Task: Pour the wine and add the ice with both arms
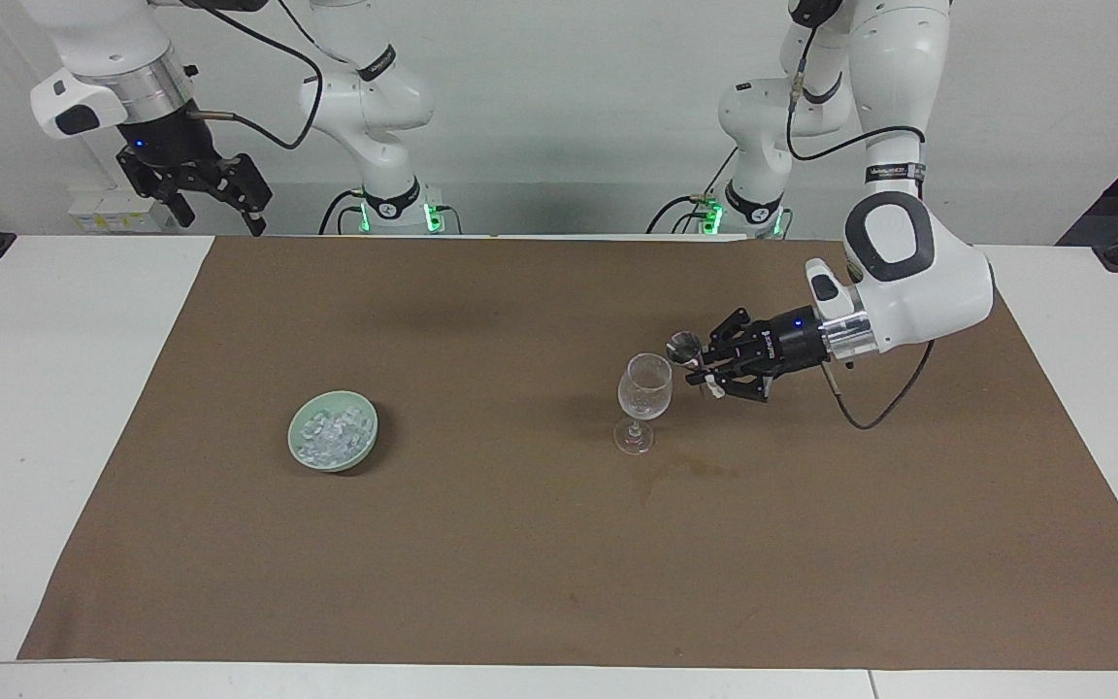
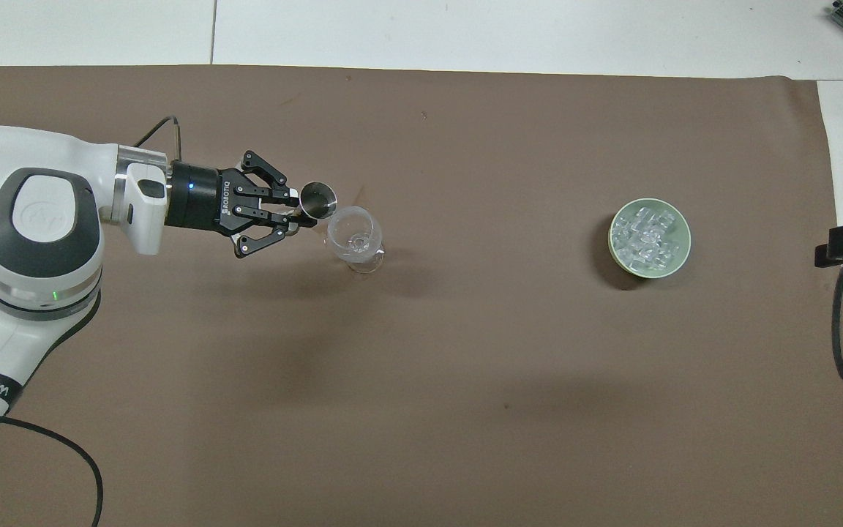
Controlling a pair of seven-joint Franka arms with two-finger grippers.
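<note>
Facing view: hourglass metal jigger [image 1: 691, 355], clear stemmed glass [image 1: 643, 399].

A mat [image 1: 520, 544] covers the middle of the table [image 1: 54, 388]. On the mat stands a stemmed glass [image 1: 643, 398] toward the left arm's end. The bowl [image 1: 305, 454] sits well apart from it toward the right arm's end, with the ice [image 1: 331, 433] heaped in it. Just beside the glass rim hangs a jigger [image 1: 690, 351] — tilted, held in the left gripper [image 1: 705, 369]. The right gripper [image 1: 200, 194] waits up in the air over the right arm's end of the table.
</note>
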